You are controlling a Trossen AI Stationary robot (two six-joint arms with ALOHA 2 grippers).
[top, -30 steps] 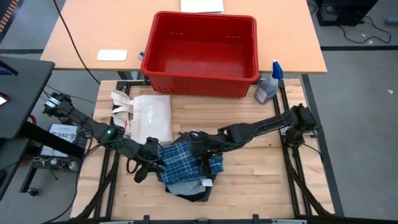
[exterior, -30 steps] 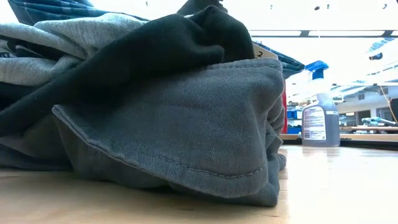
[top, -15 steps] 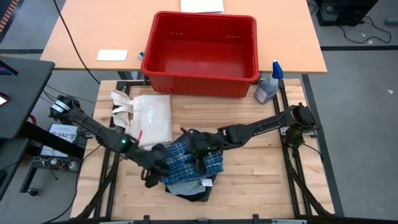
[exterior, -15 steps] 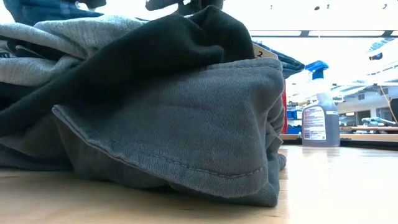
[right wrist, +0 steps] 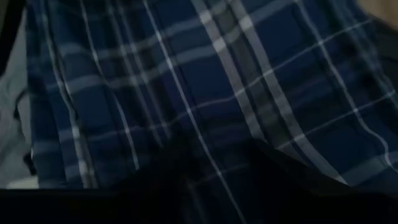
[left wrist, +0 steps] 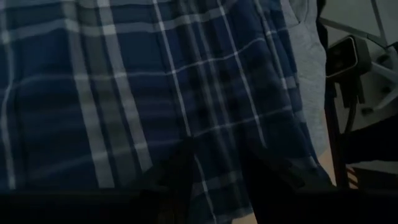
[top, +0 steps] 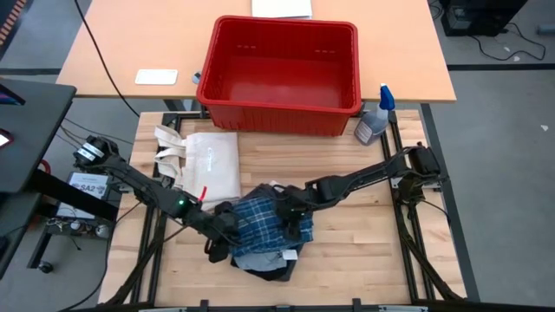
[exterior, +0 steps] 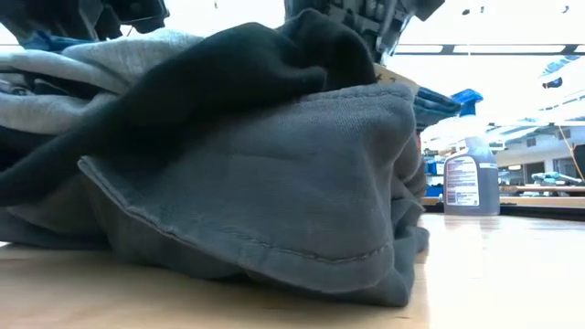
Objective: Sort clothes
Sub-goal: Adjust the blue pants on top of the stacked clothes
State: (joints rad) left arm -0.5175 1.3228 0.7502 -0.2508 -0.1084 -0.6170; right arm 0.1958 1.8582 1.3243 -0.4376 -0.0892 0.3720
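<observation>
On the wooden table (top: 364, 251), near its front middle: clothes heaped, plaid piece (top: 260, 221) on top.
From above: left gripper (top: 227, 227) on the plaid's left edge, right gripper (top: 293, 215) on its right; red bin (top: 279, 65) and tote bag (top: 212, 165) farther back. Low view alone shows charcoal shorts (exterior: 274, 210) under a black piece (exterior: 228, 73). Wrist views filled with plaid; cannot tell whether fingers grip.

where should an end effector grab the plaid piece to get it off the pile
Best guess: from straight above, pinching a raised fold near the middle of the blue-and-white plaid piece. It lies on top of the grey shorts, bunched and flat, so its edges sit tight against the cloth below. The left end effector and right end effector already press at its two sides.
</observation>
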